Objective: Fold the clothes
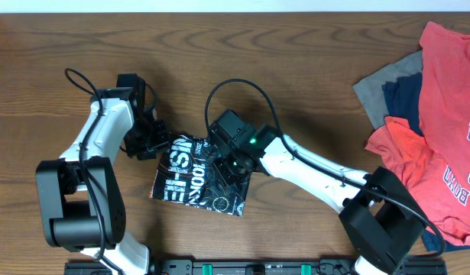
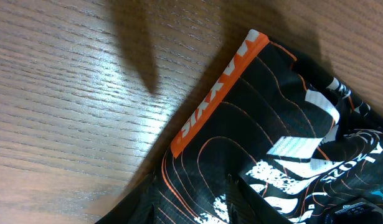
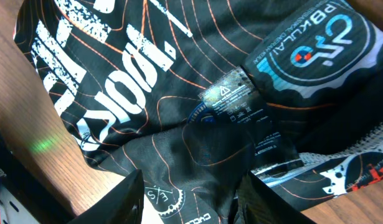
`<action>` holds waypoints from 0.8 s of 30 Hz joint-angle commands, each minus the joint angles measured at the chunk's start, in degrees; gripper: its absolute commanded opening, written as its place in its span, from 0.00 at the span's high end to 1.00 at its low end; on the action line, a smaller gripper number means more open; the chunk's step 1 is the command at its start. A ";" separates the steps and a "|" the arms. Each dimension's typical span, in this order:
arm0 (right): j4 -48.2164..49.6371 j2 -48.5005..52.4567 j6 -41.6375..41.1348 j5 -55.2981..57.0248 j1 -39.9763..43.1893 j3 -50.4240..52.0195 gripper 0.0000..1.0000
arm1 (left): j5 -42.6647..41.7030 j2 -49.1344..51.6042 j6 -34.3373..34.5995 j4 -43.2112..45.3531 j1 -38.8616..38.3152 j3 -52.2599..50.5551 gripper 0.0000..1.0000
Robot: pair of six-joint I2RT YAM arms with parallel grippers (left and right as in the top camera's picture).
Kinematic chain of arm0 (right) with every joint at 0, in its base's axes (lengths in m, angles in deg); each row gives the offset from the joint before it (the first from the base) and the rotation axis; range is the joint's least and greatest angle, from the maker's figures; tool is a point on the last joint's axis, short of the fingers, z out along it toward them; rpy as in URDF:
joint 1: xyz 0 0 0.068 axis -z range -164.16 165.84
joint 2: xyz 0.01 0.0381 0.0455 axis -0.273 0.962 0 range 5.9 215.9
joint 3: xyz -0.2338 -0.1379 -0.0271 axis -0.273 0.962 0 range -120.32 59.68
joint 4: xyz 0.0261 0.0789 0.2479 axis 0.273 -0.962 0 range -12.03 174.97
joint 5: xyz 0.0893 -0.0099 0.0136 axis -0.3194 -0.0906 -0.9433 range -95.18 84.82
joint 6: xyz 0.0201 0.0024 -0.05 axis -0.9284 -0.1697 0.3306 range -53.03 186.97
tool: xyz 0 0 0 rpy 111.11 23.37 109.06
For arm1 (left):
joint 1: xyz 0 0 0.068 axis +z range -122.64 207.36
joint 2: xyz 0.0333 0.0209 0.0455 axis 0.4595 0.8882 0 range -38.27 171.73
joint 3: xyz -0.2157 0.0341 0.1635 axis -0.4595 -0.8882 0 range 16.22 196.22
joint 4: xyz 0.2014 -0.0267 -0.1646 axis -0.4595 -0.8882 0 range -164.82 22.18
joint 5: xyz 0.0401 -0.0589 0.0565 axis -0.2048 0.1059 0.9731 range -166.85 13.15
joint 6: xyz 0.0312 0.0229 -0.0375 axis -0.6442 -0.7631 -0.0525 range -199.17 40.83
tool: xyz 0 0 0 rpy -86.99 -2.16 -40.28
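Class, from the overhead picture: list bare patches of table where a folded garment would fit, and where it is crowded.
Free: the far strip of table beyond both arms, and the patch between the right arm and the pile of red T-shirts. Crowded: the centre, where left gripper and right gripper meet over the black jersey, and the right edge under that pile.

The black jersey [image 3: 147, 149] carries a round badge [image 3: 316, 43] reading "PBKULAI", with a ring of smaller print too fine to read. Left of the badge stand large worn white figures, "100", and just below-left of it is a silver tag [image 3: 231, 93] with illegible print. An orange band [image 2: 219, 93] on the jersey bears white letters, seemingly "SIXXIS".
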 commanded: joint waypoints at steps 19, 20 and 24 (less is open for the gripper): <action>-15.58 0.15 -4.59 2.29 -0.72 0.28 0.99 | -0.31 0.61 -0.52 -0.15 -0.20 -0.33 0.63; -16.70 0.15 -4.76 2.86 -0.72 0.28 0.98 | -0.31 0.61 -0.50 -0.15 -0.20 -0.33 0.62; -19.43 0.15 -5.79 4.26 -0.72 0.28 0.94 | -0.31 0.61 -0.52 -0.17 -0.20 -0.33 0.62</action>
